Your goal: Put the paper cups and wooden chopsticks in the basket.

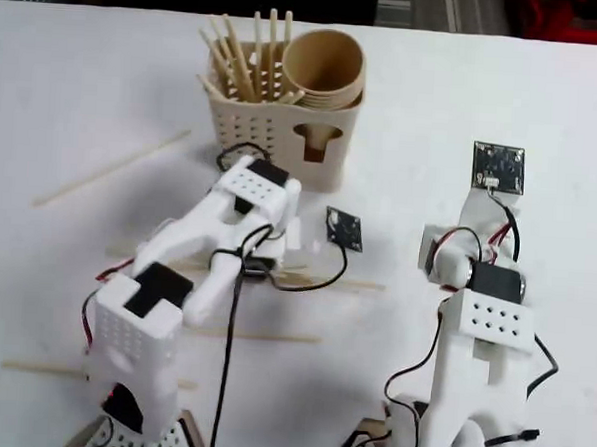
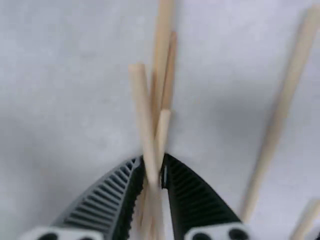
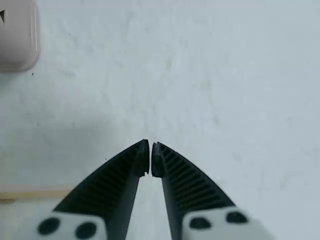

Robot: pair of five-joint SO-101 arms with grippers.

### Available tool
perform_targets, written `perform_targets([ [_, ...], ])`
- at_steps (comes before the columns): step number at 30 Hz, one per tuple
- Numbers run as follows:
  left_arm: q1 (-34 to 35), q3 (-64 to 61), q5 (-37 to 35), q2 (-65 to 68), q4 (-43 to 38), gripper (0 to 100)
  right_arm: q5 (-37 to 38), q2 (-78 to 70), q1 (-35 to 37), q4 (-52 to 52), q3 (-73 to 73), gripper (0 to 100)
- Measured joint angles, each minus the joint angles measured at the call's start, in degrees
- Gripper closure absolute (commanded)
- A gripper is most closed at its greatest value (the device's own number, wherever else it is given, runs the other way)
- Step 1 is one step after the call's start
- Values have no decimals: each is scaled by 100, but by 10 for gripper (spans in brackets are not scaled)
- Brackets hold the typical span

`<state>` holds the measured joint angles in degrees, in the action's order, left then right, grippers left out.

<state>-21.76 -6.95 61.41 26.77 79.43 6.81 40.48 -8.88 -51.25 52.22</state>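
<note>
Paper cups (image 1: pixel 325 70) nested in beige perforated basket (image 1: pixel 253 131) beside upright chopsticks (image 1: pixel 249 61); loose chopsticks (image 1: pixel 112 168) lie flat, scattered.

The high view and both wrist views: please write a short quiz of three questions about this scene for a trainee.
1. True or false: the brown paper cups stand inside the cream perforated plastic basket.
2. What does the left gripper hold? A) nothing B) thin wooden chopsticks C) a cup
3. Fill in: the right gripper is empty and ____ (open or shut).

Key: 1 true; 2 B; 3 shut.
</note>
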Motion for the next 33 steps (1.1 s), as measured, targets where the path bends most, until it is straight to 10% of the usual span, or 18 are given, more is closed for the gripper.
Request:
perform_targets([
  [33, 35, 53, -1125, -3007, 1714, 979, -9, 0, -202, 0, 18, 974],
])
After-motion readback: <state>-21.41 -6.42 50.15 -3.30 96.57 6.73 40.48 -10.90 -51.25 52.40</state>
